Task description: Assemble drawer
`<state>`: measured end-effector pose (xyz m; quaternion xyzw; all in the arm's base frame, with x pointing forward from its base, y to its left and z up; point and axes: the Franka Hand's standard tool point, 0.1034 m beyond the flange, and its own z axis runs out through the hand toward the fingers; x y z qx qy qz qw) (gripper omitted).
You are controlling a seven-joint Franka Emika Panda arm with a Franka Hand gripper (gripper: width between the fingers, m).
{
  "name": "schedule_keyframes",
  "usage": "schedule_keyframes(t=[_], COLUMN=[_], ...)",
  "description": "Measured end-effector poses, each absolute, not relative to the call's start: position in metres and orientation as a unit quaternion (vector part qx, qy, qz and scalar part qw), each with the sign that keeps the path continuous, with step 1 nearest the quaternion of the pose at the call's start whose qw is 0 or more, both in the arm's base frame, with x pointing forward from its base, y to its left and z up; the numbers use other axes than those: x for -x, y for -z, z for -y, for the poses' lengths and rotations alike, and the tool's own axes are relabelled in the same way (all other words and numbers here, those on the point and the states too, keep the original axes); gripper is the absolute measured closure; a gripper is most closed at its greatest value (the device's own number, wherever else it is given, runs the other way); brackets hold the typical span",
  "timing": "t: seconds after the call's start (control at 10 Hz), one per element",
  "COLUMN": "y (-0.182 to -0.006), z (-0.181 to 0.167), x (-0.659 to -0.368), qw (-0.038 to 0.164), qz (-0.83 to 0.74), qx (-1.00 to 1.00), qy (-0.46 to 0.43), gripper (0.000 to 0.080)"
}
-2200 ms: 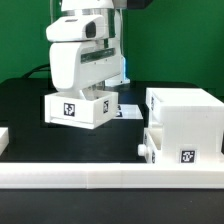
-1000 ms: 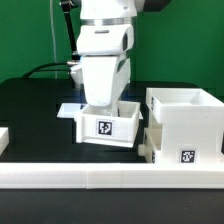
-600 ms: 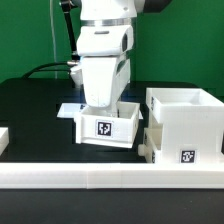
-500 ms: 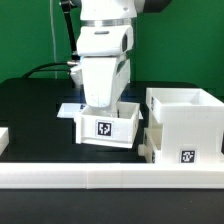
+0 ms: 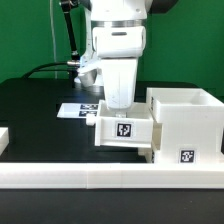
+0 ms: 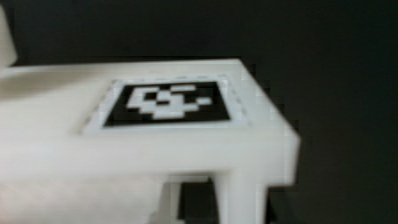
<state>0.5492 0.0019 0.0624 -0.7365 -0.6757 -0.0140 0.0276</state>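
In the exterior view, the white Franka arm's 2-finger gripper [image 5: 122, 103] reaches straight down into a small shallow white plastic tray [image 5: 124, 130] with a black-and-white square tag on its near face. The tray is held level in the air above the black table [image 5: 35, 120]. Its right side is touching or just beside the large white cube-shaped plastic casing [image 5: 185, 122], which stands at the exterior view's right with its top open and its own square tag low on the near face. A short white knob-like part [image 5: 146, 150] juts from the casing's lower left edge, beneath the tray's right corner. The fingers go down behind the tray's wall and are pinching it. Behind the tray, the thin flat white marker board [image 5: 78, 109] lies on the table. A long low white border bar [image 5: 100, 178] runs across the near edge.

In the wrist view, 1 blurred black-and-white square tag [image 6: 169, 103] fills a flat white plastic surface [image 6: 71, 150] against dark background. No fingertips are clear here.
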Motion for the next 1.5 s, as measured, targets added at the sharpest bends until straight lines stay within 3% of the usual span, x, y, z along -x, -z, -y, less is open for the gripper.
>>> schedule_keyframes(t=[1.5], y=[-0.055], z=[-0.017], x=[-0.545], qw=[0.033], qz=[0.683], qx=[0.729], qy=[0.016], gripper=[0.0762])
